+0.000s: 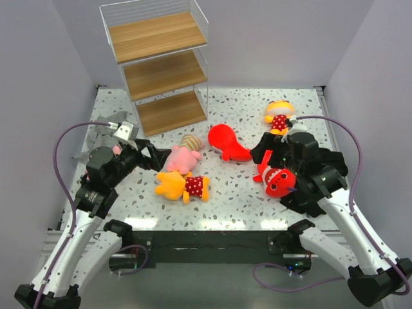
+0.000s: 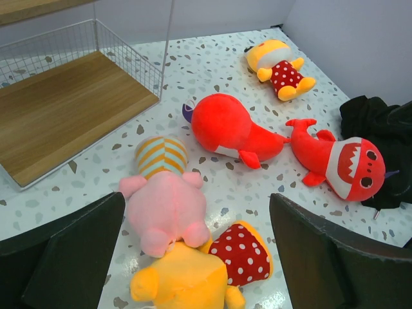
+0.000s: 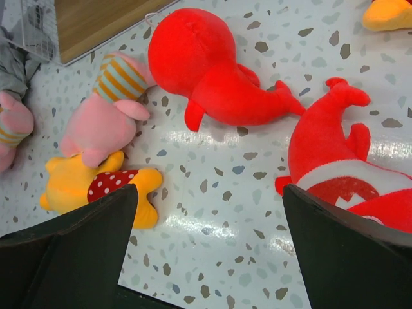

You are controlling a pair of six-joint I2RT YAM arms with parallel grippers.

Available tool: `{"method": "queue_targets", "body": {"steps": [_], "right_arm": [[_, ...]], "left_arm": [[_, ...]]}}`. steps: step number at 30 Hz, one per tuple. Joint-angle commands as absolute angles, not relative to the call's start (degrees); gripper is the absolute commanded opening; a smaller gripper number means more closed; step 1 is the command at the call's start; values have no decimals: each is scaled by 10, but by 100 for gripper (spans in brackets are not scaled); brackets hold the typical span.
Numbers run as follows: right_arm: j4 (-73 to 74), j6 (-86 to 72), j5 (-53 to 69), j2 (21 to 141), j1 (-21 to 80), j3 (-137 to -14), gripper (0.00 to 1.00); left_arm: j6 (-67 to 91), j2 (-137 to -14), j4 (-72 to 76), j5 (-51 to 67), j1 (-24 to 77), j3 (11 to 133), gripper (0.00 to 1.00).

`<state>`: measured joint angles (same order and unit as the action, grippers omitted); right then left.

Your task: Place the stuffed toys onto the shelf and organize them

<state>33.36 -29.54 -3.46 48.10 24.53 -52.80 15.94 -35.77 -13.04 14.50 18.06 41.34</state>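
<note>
The shelf [image 1: 161, 64] stands empty at the back left. On the table lie a pink striped toy [image 1: 182, 156], a yellow toy in red polka dots [image 1: 182, 187], a red shark [image 1: 226, 143] lying back up, a second red shark [image 1: 278, 181] with its white mouth showing, and another yellow toy [image 1: 279, 116] at the far right. A second pink toy [image 3: 11, 125] lies by the grey cloth. My left gripper [image 1: 156, 156] is open and empty high above the table. My right gripper [image 1: 269, 156] is open and empty beside the mouth-up shark [image 3: 335, 154].
A grey cloth [image 1: 103, 132] lies crumpled at the left, beside the shelf's bottom board [image 2: 64, 116]. White walls close in the table on three sides. Bare speckled tabletop [image 3: 219, 212] lies between the right fingers.
</note>
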Motion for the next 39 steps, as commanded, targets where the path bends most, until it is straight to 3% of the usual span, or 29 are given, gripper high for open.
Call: {"method": "queue_targets", "body": {"steps": [1, 21, 25, 32, 39], "right_arm": [[336, -306, -51, 476, 244, -536, 98], [390, -366, -97, 470, 245, -555, 99], [474, -475, -227, 482, 245, -574, 98], [613, -597, -344, 526, 245, -616, 93], [697, -727, -343, 593, 245, -579, 89]], "left_arm": [[167, -353, -123, 143, 179, 411, 100], [167, -355, -124, 142, 179, 410, 100], [167, -360, -129, 141, 179, 412, 100], [166, -353, -127, 140, 180, 412, 100], [166, -352, -127, 140, 179, 412, 100]]}}
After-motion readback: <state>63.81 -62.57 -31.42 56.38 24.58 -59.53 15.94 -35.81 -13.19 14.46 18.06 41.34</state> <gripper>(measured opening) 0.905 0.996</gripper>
